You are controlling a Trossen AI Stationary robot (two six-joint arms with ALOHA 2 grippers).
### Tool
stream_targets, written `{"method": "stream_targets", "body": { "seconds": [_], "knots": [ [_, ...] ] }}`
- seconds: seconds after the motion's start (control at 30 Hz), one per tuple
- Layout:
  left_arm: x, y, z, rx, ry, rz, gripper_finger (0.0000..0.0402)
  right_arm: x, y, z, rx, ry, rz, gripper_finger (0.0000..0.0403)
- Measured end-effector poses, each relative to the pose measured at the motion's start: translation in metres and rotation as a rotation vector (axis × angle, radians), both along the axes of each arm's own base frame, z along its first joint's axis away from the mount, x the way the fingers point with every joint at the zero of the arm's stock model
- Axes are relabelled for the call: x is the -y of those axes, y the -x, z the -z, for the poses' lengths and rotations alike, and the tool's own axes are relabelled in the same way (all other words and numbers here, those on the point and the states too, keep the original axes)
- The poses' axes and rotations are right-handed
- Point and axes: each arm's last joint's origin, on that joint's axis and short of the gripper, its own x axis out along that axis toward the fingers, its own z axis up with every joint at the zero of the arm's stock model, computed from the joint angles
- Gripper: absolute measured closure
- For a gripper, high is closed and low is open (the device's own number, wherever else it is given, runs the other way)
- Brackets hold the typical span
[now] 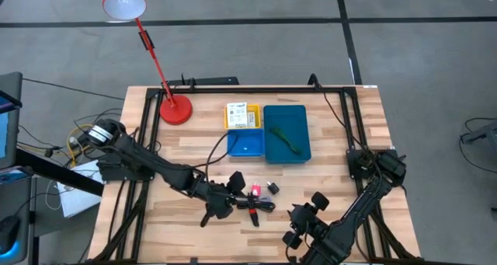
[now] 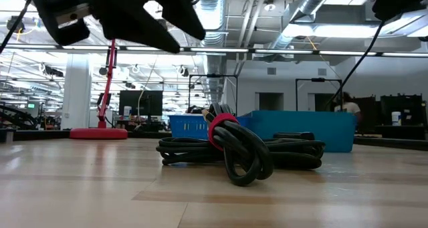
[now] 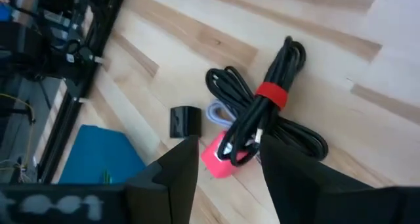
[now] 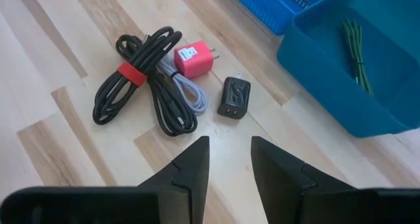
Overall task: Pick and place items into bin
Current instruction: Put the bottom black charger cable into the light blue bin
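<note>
Coiled black cable (image 2: pixel 241 148) with its red strap lies closest to my low camera, on the desk (image 1: pixel 342 148) in front of the teal bin (image 1: pixel 287 133). Pink charger (image 4: pixel 191 61) and black plug (image 4: pixel 233 96) sit beside the cable. I have the left pincer (image 3: pixel 226 161) hovering over the cable, fingers apart, holding nothing. Right pincer (image 4: pixel 230 161) waits open nearby. A green cord (image 4: pixel 356 46) already lies in the bin. I judge this the approach step: next I must descend and close on the cable.

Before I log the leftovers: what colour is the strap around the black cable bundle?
Red; the strap on the black cable bundle shows best in the right wrist view.
</note>
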Motion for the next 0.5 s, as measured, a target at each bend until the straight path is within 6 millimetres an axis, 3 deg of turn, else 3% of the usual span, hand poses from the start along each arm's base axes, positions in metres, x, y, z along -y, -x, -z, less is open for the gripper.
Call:
{"method": "stream_targets", "body": {
  "seconds": [0.5],
  "knots": [
    [0.016, -0.039, -0.009, -0.167, -0.104, 0.033, 0.0248, -0.001, 0.002, 0.0, -0.005, 0.0, -0.005, 0.0296]
  ]
}}
